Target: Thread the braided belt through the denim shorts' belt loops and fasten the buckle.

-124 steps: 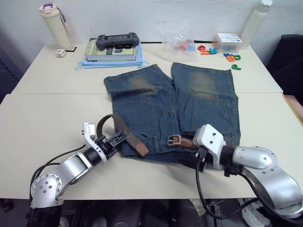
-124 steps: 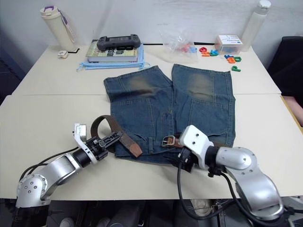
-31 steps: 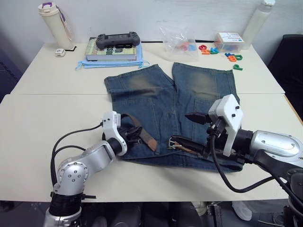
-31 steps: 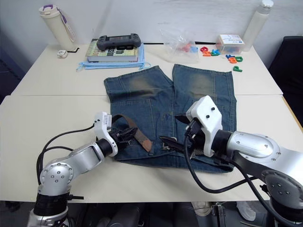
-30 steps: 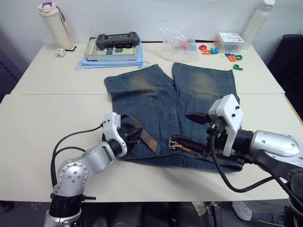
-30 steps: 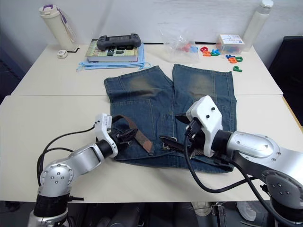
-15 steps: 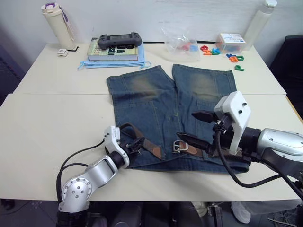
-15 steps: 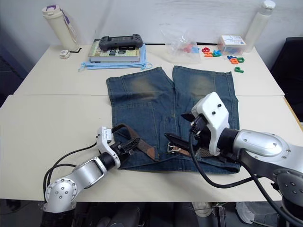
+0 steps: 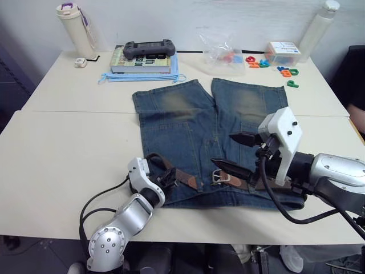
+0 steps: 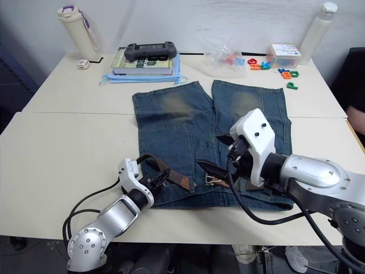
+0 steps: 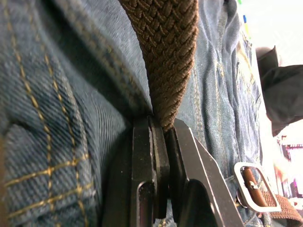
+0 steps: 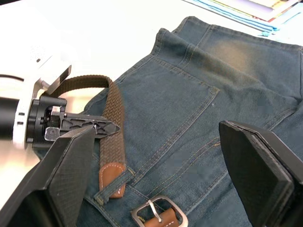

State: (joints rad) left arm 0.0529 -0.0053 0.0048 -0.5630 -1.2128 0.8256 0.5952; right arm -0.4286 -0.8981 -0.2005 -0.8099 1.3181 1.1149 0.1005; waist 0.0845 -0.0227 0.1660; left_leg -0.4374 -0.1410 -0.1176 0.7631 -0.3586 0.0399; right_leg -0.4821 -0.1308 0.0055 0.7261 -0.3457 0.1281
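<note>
The denim shorts (image 9: pixel 188 123) lie flat on the table, waistband toward me. The braided belt (image 9: pixel 183 177) arches up at the waistband's left end and runs right to its tan tip (image 12: pixel 112 177). That tip rests at a belt loop (image 12: pixel 128 177); I cannot tell if it passes under. My left gripper (image 11: pixel 163 127) is shut on the belt's braided strap (image 11: pixel 165 52). The silver buckle (image 9: pixel 219 177) lies on the waistband just right of the tip. My right gripper (image 9: pixel 235 152) hovers open above the buckle, fingers spread wide.
At the table's far edge stand a cream bottle (image 9: pixel 73 28), a book with a game controller on it (image 9: pixel 145 54), a clear bag (image 9: pixel 222 50), coloured plastic letters (image 9: pixel 285 68), a small box (image 9: pixel 283 50) and a white bottle (image 9: pixel 320 31). The waistband lies close to the table's front edge.
Over four seconds my right gripper has lifted off the waistband by the buckle and now stands open. My left gripper has carried the belt's tip rightward onto the shorts. The camera has shifted.
</note>
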